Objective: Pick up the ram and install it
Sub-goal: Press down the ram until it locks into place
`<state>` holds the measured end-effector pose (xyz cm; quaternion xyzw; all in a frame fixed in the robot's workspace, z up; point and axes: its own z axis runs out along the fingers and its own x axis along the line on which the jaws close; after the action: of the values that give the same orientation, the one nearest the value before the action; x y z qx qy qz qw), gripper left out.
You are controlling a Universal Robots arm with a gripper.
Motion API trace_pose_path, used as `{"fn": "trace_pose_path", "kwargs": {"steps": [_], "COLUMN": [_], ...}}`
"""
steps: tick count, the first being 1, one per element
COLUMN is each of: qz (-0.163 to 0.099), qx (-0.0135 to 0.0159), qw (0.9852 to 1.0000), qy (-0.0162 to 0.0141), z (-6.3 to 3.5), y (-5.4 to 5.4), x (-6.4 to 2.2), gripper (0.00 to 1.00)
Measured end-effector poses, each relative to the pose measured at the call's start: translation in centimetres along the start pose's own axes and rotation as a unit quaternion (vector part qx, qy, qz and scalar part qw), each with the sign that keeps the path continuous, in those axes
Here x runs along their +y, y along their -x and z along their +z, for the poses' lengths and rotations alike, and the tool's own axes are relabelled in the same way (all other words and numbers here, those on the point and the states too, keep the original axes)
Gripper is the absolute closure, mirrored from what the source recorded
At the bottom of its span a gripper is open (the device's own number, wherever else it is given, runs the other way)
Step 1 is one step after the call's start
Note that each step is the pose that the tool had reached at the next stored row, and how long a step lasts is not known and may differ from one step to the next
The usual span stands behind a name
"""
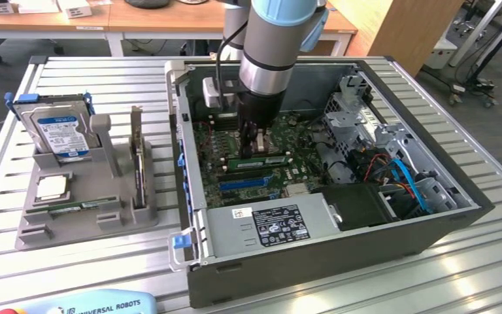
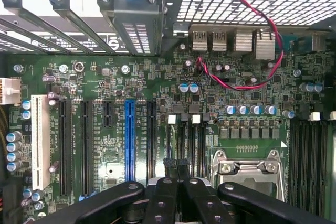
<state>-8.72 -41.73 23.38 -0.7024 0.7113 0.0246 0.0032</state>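
Ram (image 1: 264, 159) seems to stand edge-up near the middle of the computer case (image 1: 321, 261), on the motherboard (image 2: 105, 77) and just under the gripper (image 2: 176, 164) — fingers pressed together, nothing visibly held. Seating it likely wants straight, even downward pressure — no tilt.

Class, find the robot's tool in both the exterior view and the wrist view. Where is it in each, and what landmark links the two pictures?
Exterior view: the tool hangs below the grey arm, down inside the open computer case, near the picture's middle.
Wrist view: the tool is nearest the camera, shut, between the blue slot and the metal socket frame.
Shared landmark: the green motherboard under it.
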Motion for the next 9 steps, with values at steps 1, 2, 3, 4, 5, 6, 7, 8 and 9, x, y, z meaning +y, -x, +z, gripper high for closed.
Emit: {"fn": "trace_pose_path", "kwargs": {"steps": [1,2,3,4,5,6,7,8,9], "qz": [0.000,0.000,0.000,0.000,0.000,0.000,0.000,0.000,0.000], "qx": [0.0001,0.0002,0.0001,0.0002,0.0002,0.0003,0.0002,0.0002,0.0000], "qw": [1.0000,1.0000,1.0000,1.0000,1.0000,1.0000,1.0000,1.0000,1.0000], "qy": [-0.0002,-0.0003,-0.0003,-0.0003,-0.0003,-0.0003,-0.0003,-0.0003,-0.0004], "z": [0.09,0.17,0.24,0.25,0.25,0.25,0.25,0.27,0.33], "y": [-0.01,-0.01,-0.01,-0.02,-0.02,-0.02,-0.02,-0.02,-0.01], "x": [0.00,0.00,0.00,0.00,0.00,0.00,0.00,0.00,-0.01], "gripper": [0.90,0.90,0.90,0.90,0.90,0.90,0.90,0.90,0.90]}}
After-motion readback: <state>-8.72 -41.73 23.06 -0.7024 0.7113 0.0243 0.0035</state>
